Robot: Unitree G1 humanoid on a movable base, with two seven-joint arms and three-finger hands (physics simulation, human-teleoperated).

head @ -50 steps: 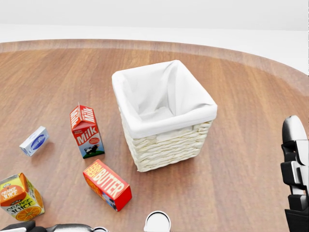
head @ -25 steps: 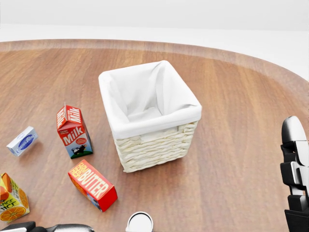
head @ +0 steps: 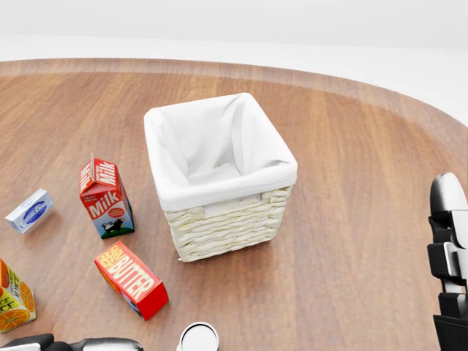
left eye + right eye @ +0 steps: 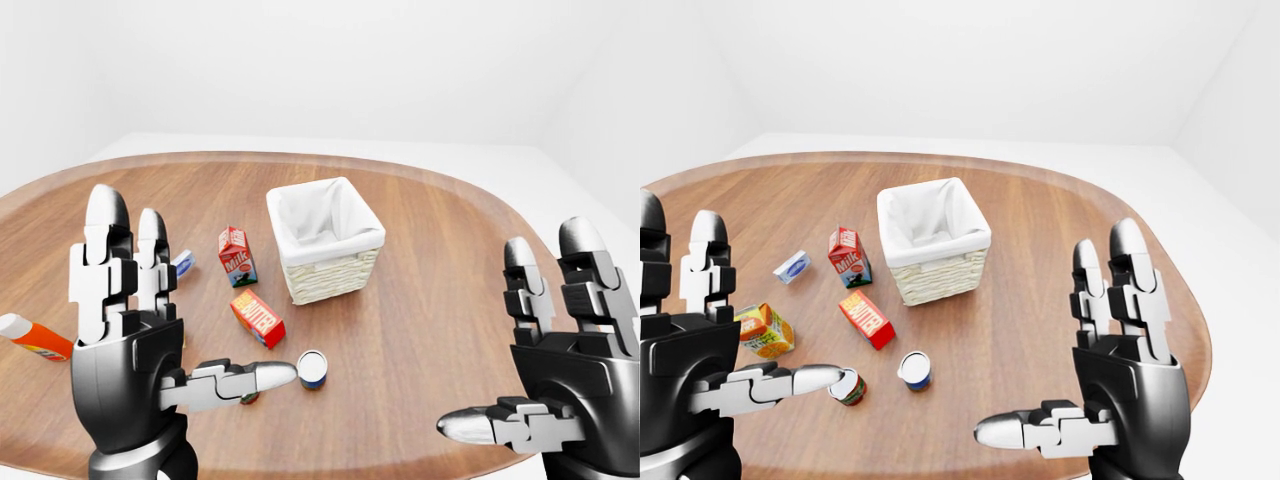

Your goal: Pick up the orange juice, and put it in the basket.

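Note:
The orange juice carton (image 4: 765,330) stands on the round wooden table at the left, just right of my left palm in the right-eye view. It is cut by the bottom-left edge of the head view (image 3: 13,298). In the left-eye view my left hand hides it. The wicker basket (image 3: 227,227) with a white liner stands mid-table, upright and empty. My left hand (image 4: 195,295) is raised with its fingers spread, open and empty. My right hand (image 4: 1050,340) is raised at the right, open and empty. Both hands are apart from all objects.
A red milk carton (image 3: 106,196) and a red butter box (image 3: 130,279) sit left of the basket. A small blue-white box (image 3: 29,210) lies further left. Two cans (image 4: 913,369) (image 4: 848,386) stand near the table's bottom edge. An orange-white tube (image 4: 30,338) lies far left.
The whole head view has shifted: the basket, cartons and boxes slid left, so the camera moved. The orange juice is now cut by the left edge. The hands hold the same pose.

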